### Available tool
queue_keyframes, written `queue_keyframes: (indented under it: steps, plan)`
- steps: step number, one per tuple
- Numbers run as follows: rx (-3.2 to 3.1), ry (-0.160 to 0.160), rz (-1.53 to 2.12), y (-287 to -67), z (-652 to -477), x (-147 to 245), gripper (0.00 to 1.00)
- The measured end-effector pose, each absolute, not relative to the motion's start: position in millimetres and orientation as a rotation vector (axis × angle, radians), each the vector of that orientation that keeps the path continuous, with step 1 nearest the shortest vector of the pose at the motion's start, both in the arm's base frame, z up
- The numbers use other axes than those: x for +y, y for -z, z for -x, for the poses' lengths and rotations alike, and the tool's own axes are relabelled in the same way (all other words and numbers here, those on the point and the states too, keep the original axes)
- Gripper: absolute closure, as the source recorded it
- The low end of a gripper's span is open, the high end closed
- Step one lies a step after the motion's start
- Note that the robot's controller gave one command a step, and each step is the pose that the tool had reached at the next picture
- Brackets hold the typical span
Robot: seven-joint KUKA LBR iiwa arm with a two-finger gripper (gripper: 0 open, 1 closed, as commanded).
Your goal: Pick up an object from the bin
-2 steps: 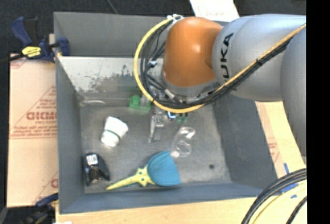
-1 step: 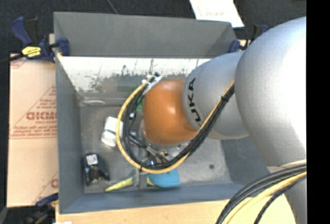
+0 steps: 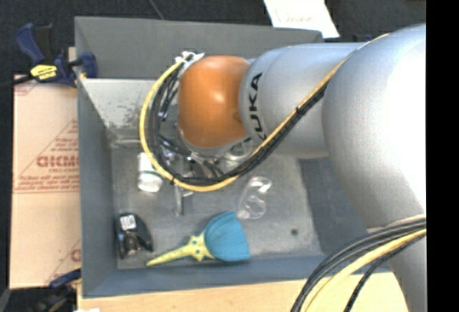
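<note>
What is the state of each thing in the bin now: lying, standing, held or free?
Blue toy shovel: lying by the bin's lower wall, yellow handle pointing left, free.
White bottle: on the floor at left, close to the arm's cables; upright or not, cannot tell.
Black clip: resting in the lower left corner, free.
Clear plastic piece: lying right of middle, free.
Arm: reaching down over the bin's middle.
</note>
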State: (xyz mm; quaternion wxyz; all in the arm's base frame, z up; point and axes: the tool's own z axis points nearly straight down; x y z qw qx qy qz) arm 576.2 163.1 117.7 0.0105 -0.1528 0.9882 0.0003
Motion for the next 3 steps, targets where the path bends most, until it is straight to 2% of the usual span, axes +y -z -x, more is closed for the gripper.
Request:
queue_keyframes:
  steps: [1, 2, 3]
  plan:
    - [3.136, -0.003, 0.118, -100, -484.1, 106, 0.0]
    - [3.06, 0.0, 0.584, -73, -611.1, 164, 0.0]
    - [3.098, -0.006, 0.44, -72, -489.7, 170, 1.0]
